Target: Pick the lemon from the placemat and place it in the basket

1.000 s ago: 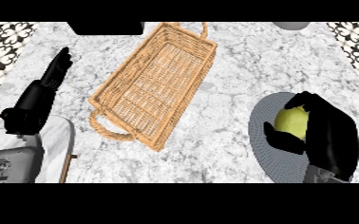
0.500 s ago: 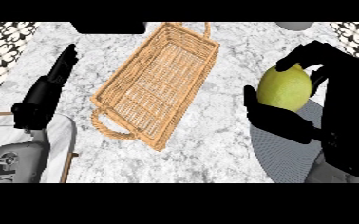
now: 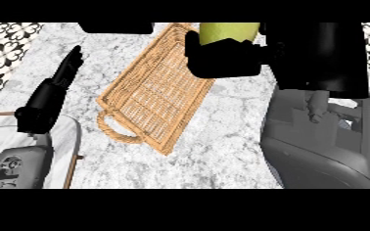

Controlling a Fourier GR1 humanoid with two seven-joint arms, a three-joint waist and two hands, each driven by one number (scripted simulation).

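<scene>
Above basket (image 3: 155,95), lemon (image 3: 228,32) in right hand (image 3: 225,58)

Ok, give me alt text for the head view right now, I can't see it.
The robot's right hand grips a yellow-green lemon above the far right edge of a rectangular woven wicker basket on a marble counter. The left hand rests open at the left.

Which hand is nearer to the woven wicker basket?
Right. The right hand, curled round the yellow-green lemon, overlaps the woven wicker basket at its far right rim. The left hand rests open off its left side.
</scene>
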